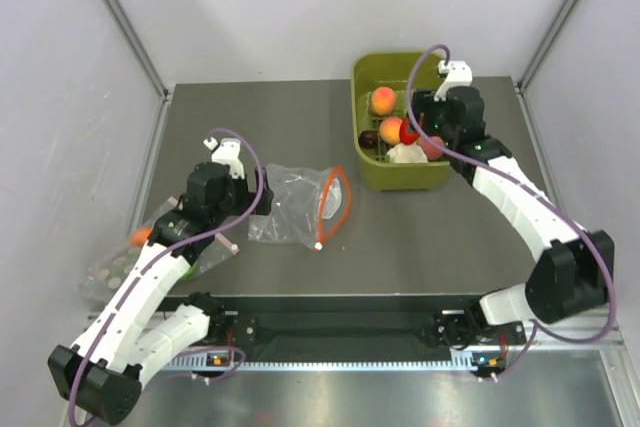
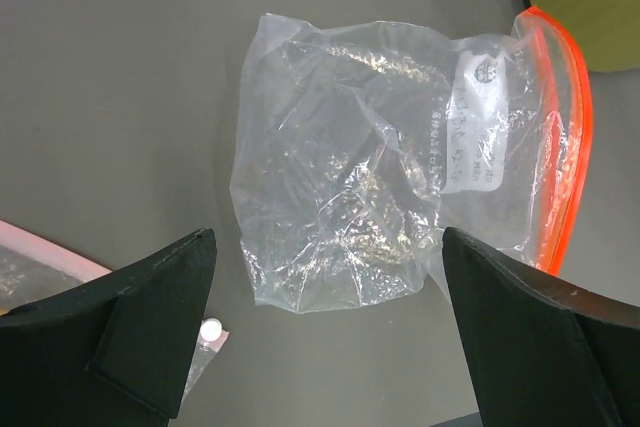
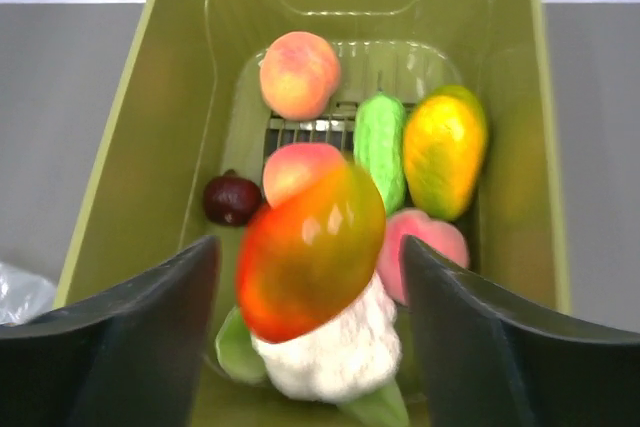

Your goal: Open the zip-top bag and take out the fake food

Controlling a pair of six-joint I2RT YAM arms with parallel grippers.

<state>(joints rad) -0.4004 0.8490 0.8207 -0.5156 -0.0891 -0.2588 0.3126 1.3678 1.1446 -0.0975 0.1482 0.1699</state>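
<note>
We see the left gripper (image 2: pixel 325 247) well above the table (image 1: pixel 450 237) with its fingers spread as wide as they go and nothing between them. The bag (image 2: pixel 340 177) lies flat and crumpled on the table beyond the fingertips, reaching from the gap between them to past the right finger and apart from both. Its orange zip strip (image 2: pixel 575 147) runs along the far right edge, on the side toward the bin (image 3: pixel 130 147). In the top view the strip bows into a loop, so the mouth stands parted. A second bag (image 2: pixel 40 247) with a pale pink strip lies near the left finger, under that arm. The right gripper (image 3: pixel 308 247) hangs over the green bin at the back right of the table. Its fingers stand apart, wider than the red piece (image 3: pixel 310 252) that shows between them. That piece is blurred, with a sliver of space at each finger, so we read no grip on it. It sits over the cauliflower (image 3: pixel 330 352), and we cannot tell whether the two touch. Deeper in the bin lie the green piece (image 3: pixel 380 147) and the yellow piece (image 3: pixel 445 152), side by side and touching. Around them are three peaches (image 3: pixel 298 74) and a dark plum (image 3: pixel 230 199) by the left wall. Bag and bin are close together, each ahead of its own arm.
</note>
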